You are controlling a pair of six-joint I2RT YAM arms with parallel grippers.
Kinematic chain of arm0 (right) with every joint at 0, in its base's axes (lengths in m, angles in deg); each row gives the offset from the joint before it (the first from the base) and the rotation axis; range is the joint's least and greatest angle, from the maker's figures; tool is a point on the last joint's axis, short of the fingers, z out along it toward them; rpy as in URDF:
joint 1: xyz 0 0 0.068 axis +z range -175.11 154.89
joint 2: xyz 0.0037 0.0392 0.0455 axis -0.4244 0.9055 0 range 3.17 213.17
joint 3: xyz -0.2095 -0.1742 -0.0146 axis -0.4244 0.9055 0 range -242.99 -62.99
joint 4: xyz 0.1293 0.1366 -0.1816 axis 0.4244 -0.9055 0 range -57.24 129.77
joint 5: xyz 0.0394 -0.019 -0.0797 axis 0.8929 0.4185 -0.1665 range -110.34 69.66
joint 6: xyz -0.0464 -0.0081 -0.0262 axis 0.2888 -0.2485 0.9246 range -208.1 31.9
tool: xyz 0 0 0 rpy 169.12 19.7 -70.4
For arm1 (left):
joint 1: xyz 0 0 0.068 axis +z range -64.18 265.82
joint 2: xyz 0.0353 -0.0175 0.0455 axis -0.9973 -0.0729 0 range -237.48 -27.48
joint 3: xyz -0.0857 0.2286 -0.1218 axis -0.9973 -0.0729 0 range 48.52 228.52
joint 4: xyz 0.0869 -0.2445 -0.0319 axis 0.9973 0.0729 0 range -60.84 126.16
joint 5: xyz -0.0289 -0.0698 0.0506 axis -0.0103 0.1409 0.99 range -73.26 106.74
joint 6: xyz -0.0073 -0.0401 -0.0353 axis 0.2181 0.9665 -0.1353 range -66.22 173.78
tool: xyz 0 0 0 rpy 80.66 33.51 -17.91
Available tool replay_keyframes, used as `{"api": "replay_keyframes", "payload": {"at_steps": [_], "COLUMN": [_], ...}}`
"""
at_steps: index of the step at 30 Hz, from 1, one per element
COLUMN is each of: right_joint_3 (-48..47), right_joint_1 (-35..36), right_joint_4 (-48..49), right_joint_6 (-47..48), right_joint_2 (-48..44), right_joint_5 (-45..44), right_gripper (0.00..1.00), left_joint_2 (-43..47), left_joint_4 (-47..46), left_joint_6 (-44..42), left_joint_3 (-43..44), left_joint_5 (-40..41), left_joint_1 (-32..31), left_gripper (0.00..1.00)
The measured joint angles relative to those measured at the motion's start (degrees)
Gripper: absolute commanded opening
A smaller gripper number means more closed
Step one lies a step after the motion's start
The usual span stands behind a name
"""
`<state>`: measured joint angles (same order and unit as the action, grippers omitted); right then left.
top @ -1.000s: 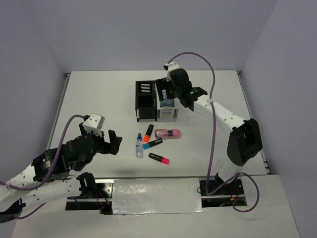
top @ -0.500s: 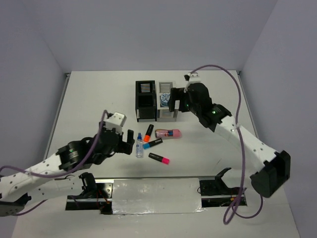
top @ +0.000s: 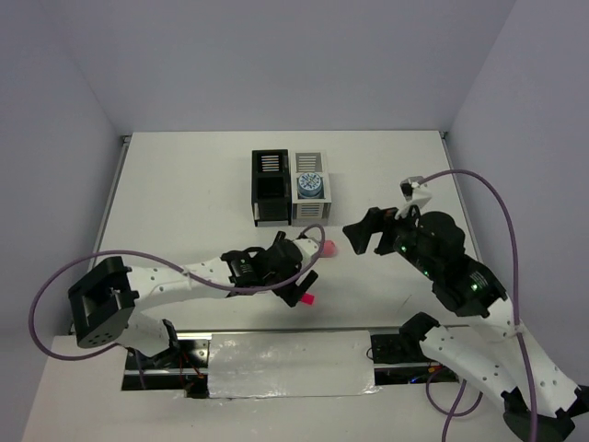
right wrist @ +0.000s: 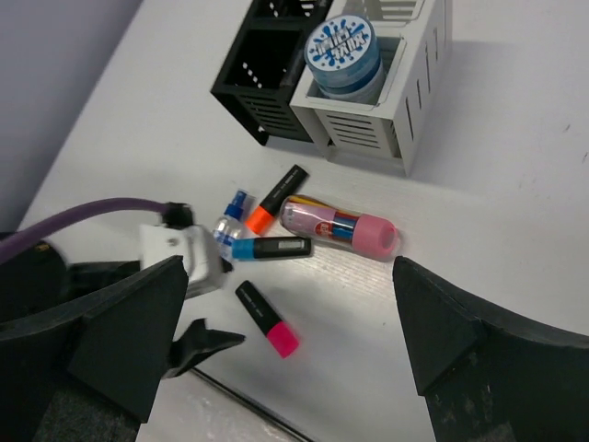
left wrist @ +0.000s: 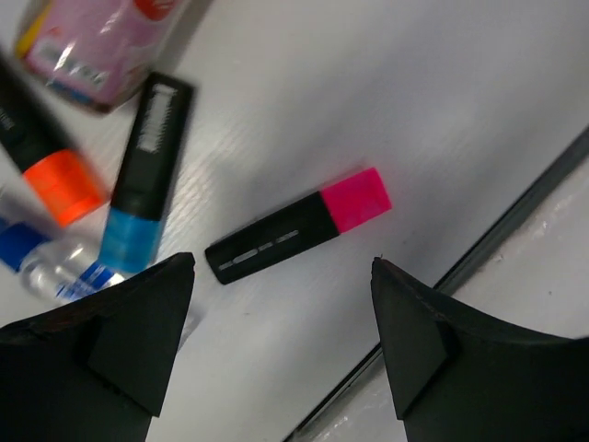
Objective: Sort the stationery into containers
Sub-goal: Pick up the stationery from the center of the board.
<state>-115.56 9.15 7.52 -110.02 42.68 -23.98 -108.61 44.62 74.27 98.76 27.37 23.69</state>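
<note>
The right arm has pulled back from the white slatted desk organiser (right wrist: pixel 386 129) to the right side of the tabletop (top: pixel 184 203). Its end effector (top: pixel 361 232) hangs in the air with jaws wide and nothing between them. The round blue roll (right wrist: pixel 340 51) it was over a second ago now sits in that organiser's front compartment, so that item looks sorted.

Meanwhile the left arm has swung in from the left edge. Its end effector (left wrist: pixel 282 276) now hovers over the loose cluster with jaws well apart and empty, one either side of the short black highlighter with the pink end (left wrist: pixel 294 226), which lies flat near the front edge.

Just beyond it lie the blue-ended highlighter (right wrist: pixel 271 247), the orange-ended highlighter (right wrist: pixel 276 198), the clear blue-capped bottle (right wrist: pixel 230 221) and the pink tube (right wrist: pixel 336 226), all on the tabletop. The black slatted organiser (right wrist: pixel 262 101) beside the white one shows nothing inside from here.

The work seems to have passed to the left arm, with the pink highlighter as the likely next pick and most of the stationery not yet sorted.
</note>
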Motion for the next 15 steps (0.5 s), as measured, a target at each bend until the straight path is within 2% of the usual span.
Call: {"api": "replay_keyframes", "payload": {"at_steps": [6, 11, 15], "right_joint_3": [1.14, 3.41, 3.34], "right_joint_1": [0.00, 0.00, 0.00], "right_joint_4": [-2.36, -4.31, -4.76], "right_joint_6": [-1.49, -2.78, -3.32], "right_joint_2": [-4.76, -6.34, -7.91], "right_joint_5": [1.77, 2.62, 2.86], "right_gripper": [1.00, 1.00, 1.00], "left_joint_2": [-4.48, -6.25, -10.36], "left_joint_4": [-4.39, -5.57, -6.14], "left_joint_6": [-6.27, -10.14, -15.61], "left_joint_3": [2.19, 5.35, 10.47], "left_joint_5": [-9.22, -9.22, -7.34], "left_joint_1": [0.00, 0.00, 0.48], "left_gripper": [0.85, 0.92, 0.92]}}
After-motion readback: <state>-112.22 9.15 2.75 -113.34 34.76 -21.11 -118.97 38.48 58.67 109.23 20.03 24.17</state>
